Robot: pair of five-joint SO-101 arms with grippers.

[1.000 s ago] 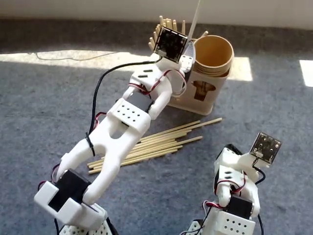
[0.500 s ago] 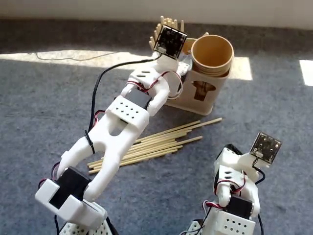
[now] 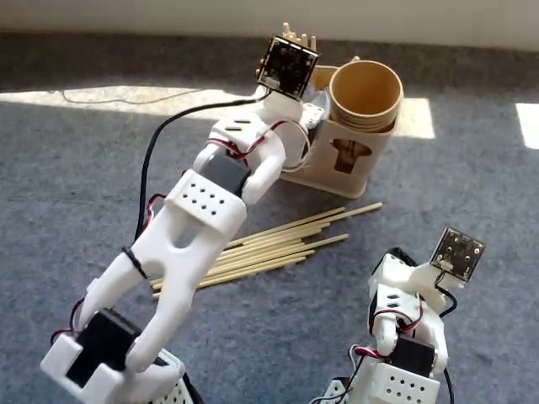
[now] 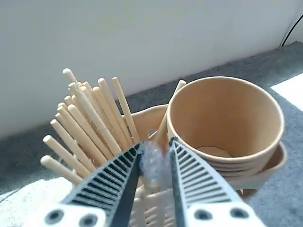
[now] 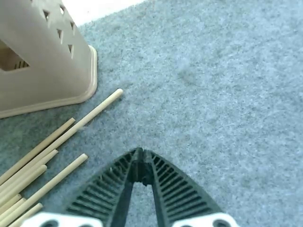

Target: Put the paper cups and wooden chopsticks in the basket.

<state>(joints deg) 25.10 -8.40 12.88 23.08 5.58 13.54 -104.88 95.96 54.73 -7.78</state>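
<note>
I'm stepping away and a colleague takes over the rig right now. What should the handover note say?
Left gripper: at the basket, just above its rim, between the standing chopsticks and the paper cups.
Right gripper: shut, empty, over the carpet near the loose chopsticks.
Done: stacked paper cups in the basket, with a bundle of standing chopsticks beside them.
Left: the loose chopsticks lying on the carpet in front of the basket.

Paper cups in basket, chopsticks before
</note>
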